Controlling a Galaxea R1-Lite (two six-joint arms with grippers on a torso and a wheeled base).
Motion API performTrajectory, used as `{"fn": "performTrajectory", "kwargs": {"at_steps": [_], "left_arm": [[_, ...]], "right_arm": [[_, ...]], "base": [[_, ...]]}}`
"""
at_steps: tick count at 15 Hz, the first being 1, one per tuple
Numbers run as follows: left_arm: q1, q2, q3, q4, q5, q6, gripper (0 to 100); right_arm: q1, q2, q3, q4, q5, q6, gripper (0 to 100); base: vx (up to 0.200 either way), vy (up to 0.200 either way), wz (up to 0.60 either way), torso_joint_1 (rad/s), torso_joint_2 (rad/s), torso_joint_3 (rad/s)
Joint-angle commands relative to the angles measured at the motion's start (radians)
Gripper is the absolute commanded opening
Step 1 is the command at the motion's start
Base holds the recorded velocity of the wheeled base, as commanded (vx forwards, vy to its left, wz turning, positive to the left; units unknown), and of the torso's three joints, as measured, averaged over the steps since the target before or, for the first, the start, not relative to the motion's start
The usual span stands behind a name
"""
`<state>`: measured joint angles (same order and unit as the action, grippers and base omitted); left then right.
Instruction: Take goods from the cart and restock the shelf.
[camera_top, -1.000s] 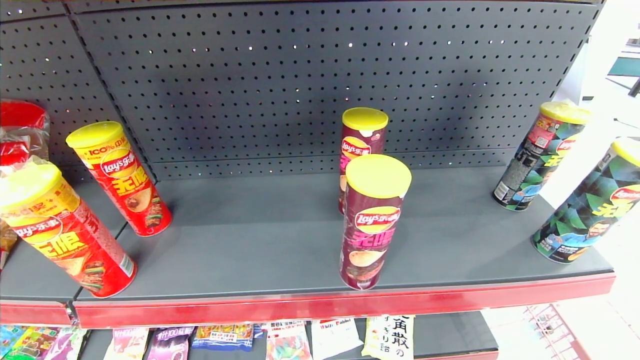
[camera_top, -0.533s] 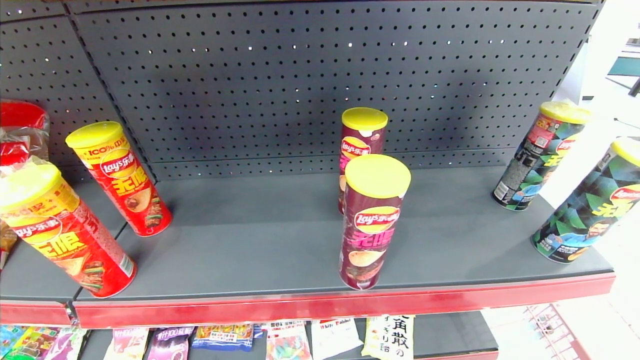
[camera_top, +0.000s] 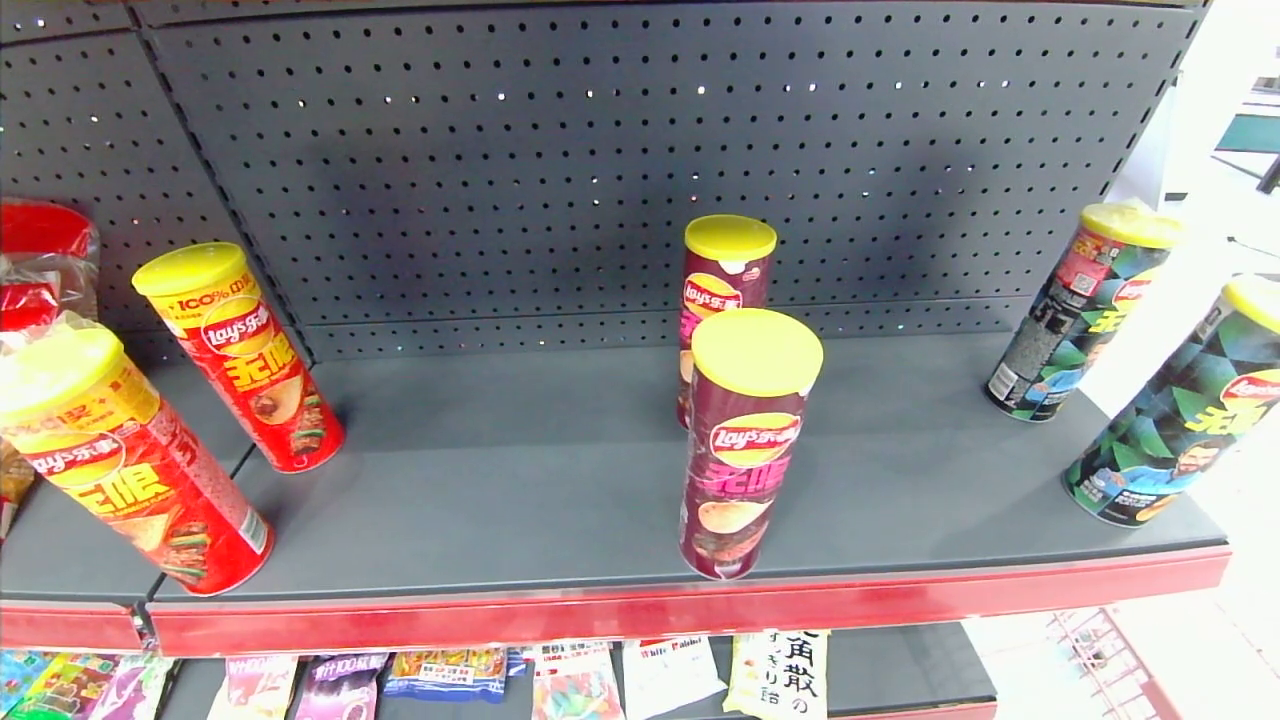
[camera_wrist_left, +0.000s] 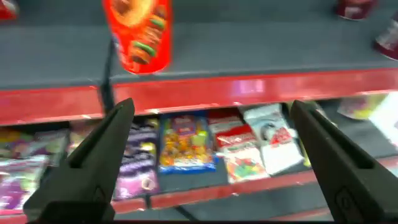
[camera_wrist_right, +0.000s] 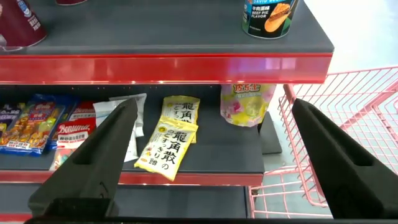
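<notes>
The dark grey shelf (camera_top: 560, 480) with a red front edge carries upright chip cans. Two red cans (camera_top: 240, 355) stand at the left, two maroon cans (camera_top: 745, 450) in the middle and two dark green cans (camera_top: 1075, 310) at the right. My left gripper (camera_wrist_left: 211, 104) hangs open and holds nothing, in front of the shelf's red edge (camera_wrist_left: 249, 90), below a red can (camera_wrist_left: 140, 31). My right gripper (camera_wrist_right: 214, 102) is open too, level with the lower shelf under a dark green can (camera_wrist_right: 267, 15). The pink wire cart (camera_wrist_right: 348, 143) stands to the right of the shelf.
The lower shelf holds several flat snack bags (camera_wrist_left: 183, 143), among them yellow ones (camera_wrist_right: 171, 140) and a pink one (camera_wrist_right: 245, 102). A perforated back panel (camera_top: 600, 180) closes the shelf behind. Bare shelf board lies between the red and maroon cans.
</notes>
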<state>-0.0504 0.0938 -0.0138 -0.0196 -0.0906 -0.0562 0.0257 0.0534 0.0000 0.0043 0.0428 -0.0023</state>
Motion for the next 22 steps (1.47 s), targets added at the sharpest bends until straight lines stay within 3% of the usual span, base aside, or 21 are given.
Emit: {"fn": "performTrajectory", "kwargs": {"at_steps": [1,3,5,8,10,11,12,13,16,18,19,22], "left_arm": [[-0.022,-0.013,0.011,-0.031,0.052,0.019,100],[-0.022,-0.013,0.011,-0.065,0.075,0.018,100],[-0.002,0.001,0.000,0.050,0.146,0.025,100],[0.147,0.000,0.011,0.024,0.140,0.032,100],[0.146,0.000,0.011,0.020,0.095,0.004,100],[0.146,0.000,0.011,0.020,0.077,0.006,100],[0.109,-0.005,0.011,0.020,0.060,0.015,100],[0.018,-0.019,0.011,0.020,0.063,0.018,100],[0.049,-0.094,0.011,0.020,0.071,0.019,100],[0.050,-0.094,0.011,0.020,0.129,0.022,100],[0.050,-0.094,0.011,0.021,0.114,0.059,100],[0.050,-0.094,0.011,0.021,0.109,0.068,100]], "right_arm": [[0.000,0.000,0.000,0.000,0.000,0.001,100],[0.000,0.002,0.000,0.000,0.000,0.001,100],[0.000,0.002,0.000,0.000,0.000,-0.001,100],[0.002,0.002,0.000,0.000,0.000,0.001,100],[0.000,0.002,0.000,0.000,0.000,0.001,100],[0.000,0.000,0.000,0.000,0.000,0.001,100],[0.000,0.000,0.000,0.000,0.000,0.001,100],[0.000,0.000,0.000,0.000,0.000,0.001,100],[-0.001,-0.003,0.000,0.000,0.000,0.001,100],[-0.001,-0.003,0.000,0.000,0.000,0.001,100],[-0.001,-0.003,0.000,0.000,0.000,0.001,100],[-0.003,-0.004,0.000,0.000,0.000,-0.001,100]], "base": [[0.000,0.000,0.00,0.000,0.00,0.000],[0.000,0.000,0.00,0.000,0.00,0.000],[0.000,0.000,0.00,0.000,0.00,0.000],[0.000,0.000,0.00,0.000,0.00,0.000],[0.000,0.000,0.00,0.000,0.00,0.000],[0.000,0.000,0.00,0.000,0.00,0.000],[0.000,0.000,0.00,0.000,0.00,0.000],[0.000,0.000,0.00,0.000,0.00,0.000],[0.000,0.000,0.00,0.000,0.00,0.000],[0.000,0.000,0.00,0.000,0.00,0.000],[0.000,0.000,0.00,0.000,0.00,0.000],[0.000,0.000,0.00,0.000,0.00,0.000]]}}
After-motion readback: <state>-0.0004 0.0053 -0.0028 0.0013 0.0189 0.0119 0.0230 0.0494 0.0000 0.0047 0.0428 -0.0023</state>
